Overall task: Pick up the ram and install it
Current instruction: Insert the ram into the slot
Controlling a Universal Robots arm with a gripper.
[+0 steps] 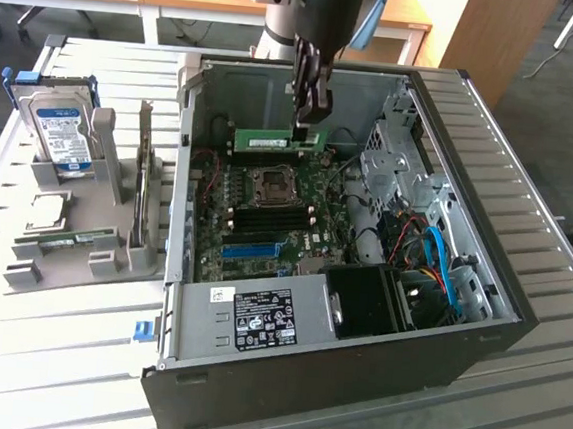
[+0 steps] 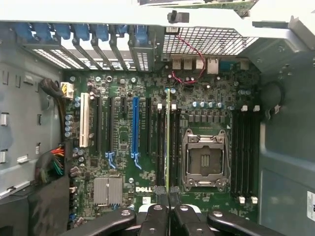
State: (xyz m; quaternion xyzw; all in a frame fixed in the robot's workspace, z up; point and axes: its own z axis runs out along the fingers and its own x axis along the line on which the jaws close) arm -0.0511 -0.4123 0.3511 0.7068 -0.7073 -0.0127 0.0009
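Observation:
My gripper (image 1: 312, 116) hangs inside the open computer case (image 1: 483, 262), shut on the ram (image 1: 273, 140), a long green stick held level above the motherboard (image 1: 314, 192). In the wrist view the ram (image 2: 168, 137) appears edge-on as a thin green line running out from between my fingertips (image 2: 157, 191). It lies over the black memory slots (image 2: 160, 142) beside the open processor socket (image 2: 204, 160). The ram is well above the board, clear of the slots (image 1: 266, 218).
A grey holder (image 1: 109, 174) at the exterior view's left carries a hard drive with a blue-white label (image 1: 61, 133) and a square silver chip (image 1: 51, 212). Inside the case stand a black fan shroud (image 1: 364, 300), a metal drive cage (image 1: 400, 174) and blue cables (image 1: 443, 263).

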